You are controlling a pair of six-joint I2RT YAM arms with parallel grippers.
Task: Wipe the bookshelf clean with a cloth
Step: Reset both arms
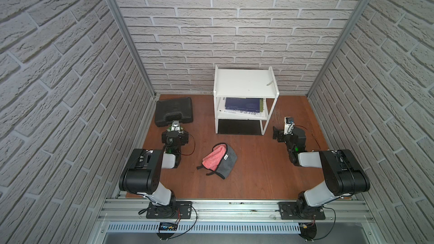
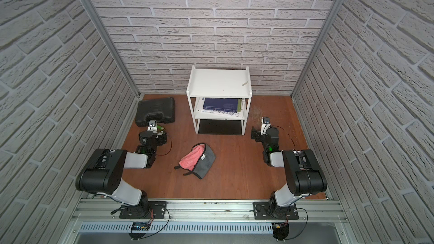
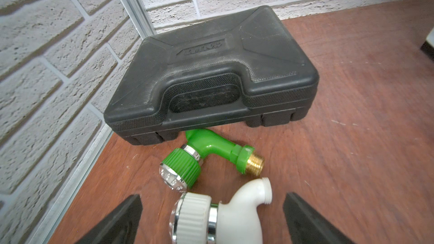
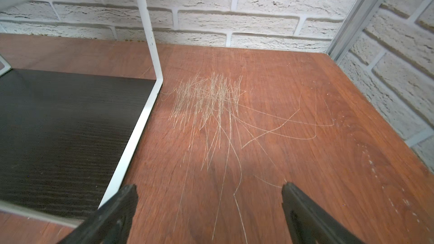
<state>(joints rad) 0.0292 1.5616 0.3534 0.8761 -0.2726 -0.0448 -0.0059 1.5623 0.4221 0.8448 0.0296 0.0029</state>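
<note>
Scratched brown tabletop [image 1: 258, 172] bearing bookshelf [image 1: 244, 83], cloth [image 1: 218, 160], black case [image 1: 173, 111], apparently two taps [image 3: 211, 156].

Both arms folded at the elbow, forearms reaching forward low over the table. Left gripper [image 3: 212, 210] and right gripper [image 4: 209, 198] each with jaws spread wide (nothing gripped), seen in the wrist views.

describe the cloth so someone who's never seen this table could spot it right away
Start at the white bookshelf against the back brick wall, then come forward across the brown table to the open middle between the two arms. The cloth lies there in a crumpled heap, apart from everything else: the only soft thing, pink on one side, grey on the other, with dark edging.
</note>
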